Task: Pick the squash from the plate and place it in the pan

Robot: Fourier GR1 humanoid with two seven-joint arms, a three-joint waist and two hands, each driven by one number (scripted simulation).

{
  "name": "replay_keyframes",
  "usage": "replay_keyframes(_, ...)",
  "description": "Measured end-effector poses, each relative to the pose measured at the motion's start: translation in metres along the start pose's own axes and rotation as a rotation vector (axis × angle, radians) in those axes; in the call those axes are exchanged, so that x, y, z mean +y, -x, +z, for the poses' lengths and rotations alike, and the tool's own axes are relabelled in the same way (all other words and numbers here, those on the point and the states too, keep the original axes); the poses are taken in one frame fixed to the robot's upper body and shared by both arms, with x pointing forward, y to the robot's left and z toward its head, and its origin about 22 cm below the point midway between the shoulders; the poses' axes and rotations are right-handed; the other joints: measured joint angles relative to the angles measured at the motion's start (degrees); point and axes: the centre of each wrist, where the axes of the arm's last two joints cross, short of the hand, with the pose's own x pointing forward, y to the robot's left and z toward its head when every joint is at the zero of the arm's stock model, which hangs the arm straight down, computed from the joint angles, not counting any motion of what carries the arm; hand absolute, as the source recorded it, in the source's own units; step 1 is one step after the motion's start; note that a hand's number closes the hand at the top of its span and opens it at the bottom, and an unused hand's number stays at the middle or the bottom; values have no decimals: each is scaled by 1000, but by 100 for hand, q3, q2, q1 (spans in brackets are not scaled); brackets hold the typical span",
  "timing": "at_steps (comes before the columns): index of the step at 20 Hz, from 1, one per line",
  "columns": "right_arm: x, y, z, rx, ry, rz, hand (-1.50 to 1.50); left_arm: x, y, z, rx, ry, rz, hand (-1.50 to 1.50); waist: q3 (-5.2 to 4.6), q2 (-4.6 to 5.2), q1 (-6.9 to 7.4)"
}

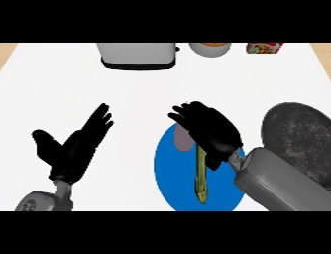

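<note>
A long yellow-green squash (200, 181) lies lengthwise on the blue plate (172, 173) at the centre bottom of the head view. My right hand (211, 130) hovers over the plate's upper part with its fingers spread, covering the squash's far end; nothing is held. The dark round pan (303, 141) sits to the right of the plate, its handle running toward the lower right corner to the right of my right forearm. At the left, my left hand (73, 146) rests open with its fingers up, well apart from the plate.
A white toaster-like appliance (139, 55) stands at the back centre. Beside it are a white bowl (211, 48) and a small red packet (263, 47). The white counter (51, 79) ends in wooden flooring on both sides.
</note>
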Motion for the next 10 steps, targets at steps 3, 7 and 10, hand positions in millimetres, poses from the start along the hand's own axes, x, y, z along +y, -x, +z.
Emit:
replay_keyframes(3,6,-22,-8,96,-146,161,-150,-1,1,1,6,4,-3,0,1,-15,8)
replay_keyframes(7,12,-64,-22,204,-320,315,-150,-1,1,1,8,8,-1,0,7,-8,11)
replay_keyframes(10,20,-95,-29,266,-453,403,-150,0,-3,0,4,1,-2,0,15,3,-1)
